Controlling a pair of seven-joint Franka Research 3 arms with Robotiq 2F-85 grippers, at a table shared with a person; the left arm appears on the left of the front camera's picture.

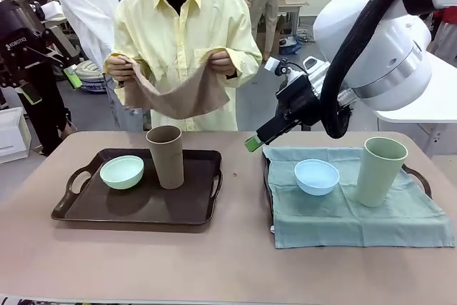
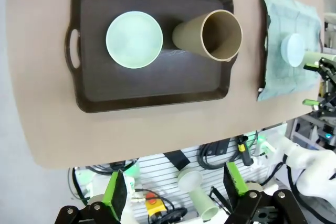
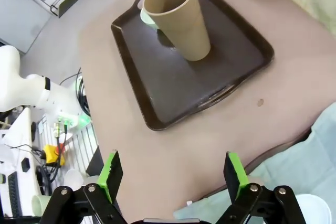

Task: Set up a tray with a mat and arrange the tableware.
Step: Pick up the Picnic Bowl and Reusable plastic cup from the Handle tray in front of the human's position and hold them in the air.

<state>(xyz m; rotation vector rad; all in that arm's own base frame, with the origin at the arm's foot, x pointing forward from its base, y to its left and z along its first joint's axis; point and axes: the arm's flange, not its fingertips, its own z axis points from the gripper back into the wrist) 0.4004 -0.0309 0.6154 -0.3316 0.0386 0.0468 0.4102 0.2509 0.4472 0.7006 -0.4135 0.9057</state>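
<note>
A person at the far side holds a tan cloth mat [image 1: 175, 94] up in both hands. The dark brown tray [image 1: 136, 205] carries the mint green bowl [image 1: 122, 172] and the brown tumbler [image 1: 166, 156]. On the right, a teal mat [image 1: 350, 212] covers a second tray and bears the light blue bowl [image 1: 316, 176] and the pale green tumbler [image 1: 380, 171]. My right gripper [image 1: 253, 142] hovers open above the table between the trays. My left gripper [image 1: 51, 85] is raised at the far left, open, high over the brown tray [image 2: 152, 87].
A handle of the second tray [image 1: 423, 178] sticks out past the teal mat at the right. Bare tabletop [image 1: 235, 262] lies between the trays and along the near edge. Another person stands behind, at the left.
</note>
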